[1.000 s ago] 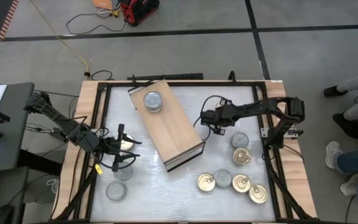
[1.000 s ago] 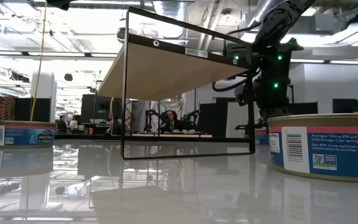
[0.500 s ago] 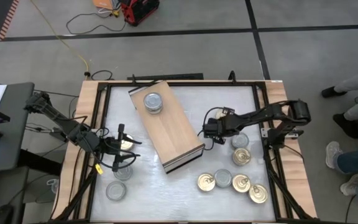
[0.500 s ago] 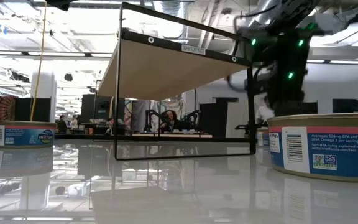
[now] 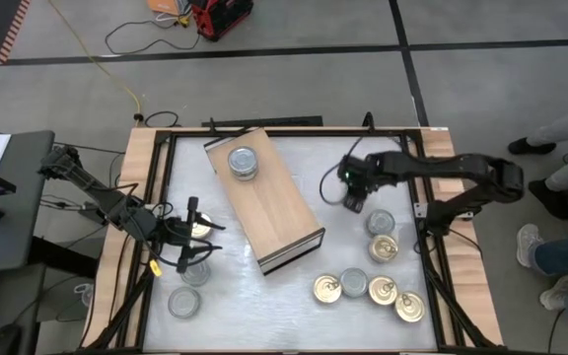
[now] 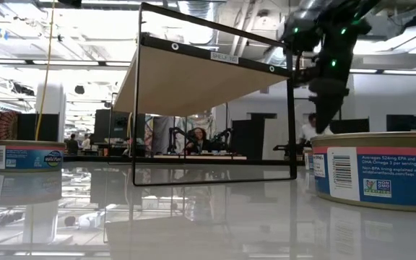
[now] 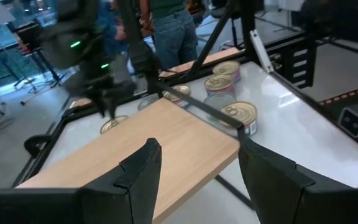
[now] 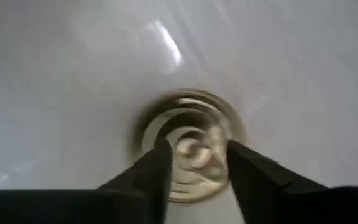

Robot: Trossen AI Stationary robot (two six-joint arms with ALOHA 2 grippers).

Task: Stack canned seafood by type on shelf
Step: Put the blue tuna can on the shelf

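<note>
we see the shelf lying diagonally across the centre of the white tabletop in the high view, its dark-edged open end toward the lower right. one silver-topped tin sits on its upper-left end.

the right gripper hangs right of centre, just beside the shelf's long edge and above a silver-topped tin. in its wrist view the two fingers stand apart over a gold-topped tin that is blurred; we cannot tell whether they touch it.

below that, a gold pull-tab tin and a row of four more tins lie at the lower right.

the left gripper sits at the middle left of the frame, fingers apart, holding nothing, over a tin; another silver tin lies lower left. in the low view a labelled tin fills the right edge.
</note>
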